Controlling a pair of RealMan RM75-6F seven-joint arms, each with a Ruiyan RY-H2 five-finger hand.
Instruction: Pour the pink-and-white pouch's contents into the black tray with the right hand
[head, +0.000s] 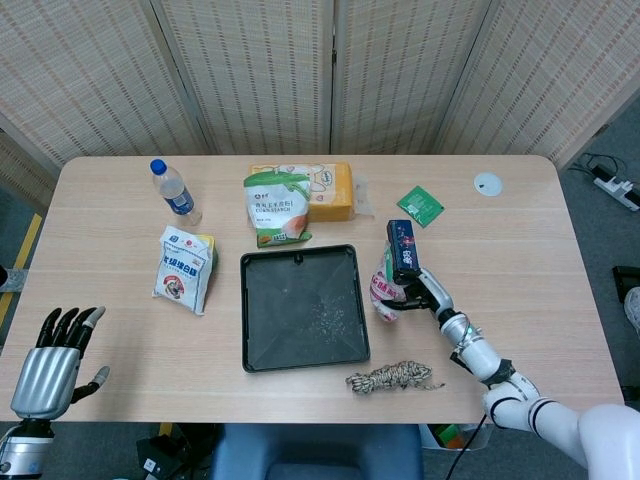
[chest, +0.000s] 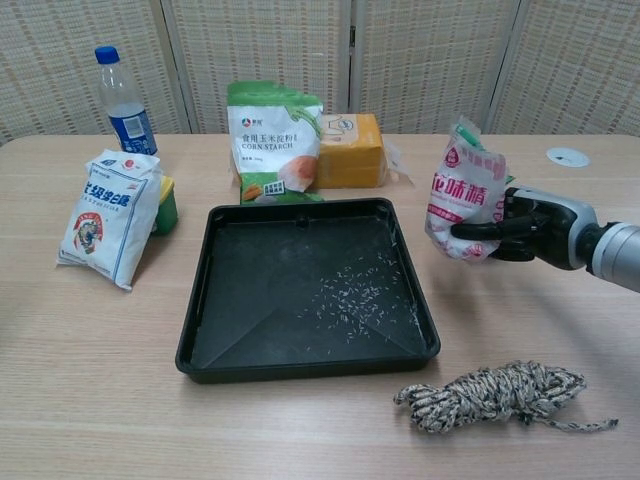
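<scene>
the pink-and-white pouch (chest: 463, 190) is held roughly upright, torn mouth at the top, in the right robot hand (chest: 527, 226), whose fingers are wrapped around its lower body from the right side of the frame; held this way, nothing can spill, which suggests the pour is judged finished or paused. in the chest view the pouch sits at centre right, off the right edge of the black tray (chest: 205, 275) and not above it; in the head view the pouch (head: 385, 290) is seen just beside the tray's right rim, apart from it. a scatter of pale grains (chest: 355, 290) lies on the tray floor toward its right half, consistent with contents poured from that side. whether the pouch is raised off the desk (chest: 90, 400) or resting on it cannot be told. the dark blue box (head: 403, 249) stands just behind the right robot hand in the head view. the left robot hand (head: 52, 363) is seen at lower left of the head view, holding nothing, fingers extended and apart, well clear of the tray. a coiled rope (chest: 495, 393) lies below the tray's right corner.
</scene>
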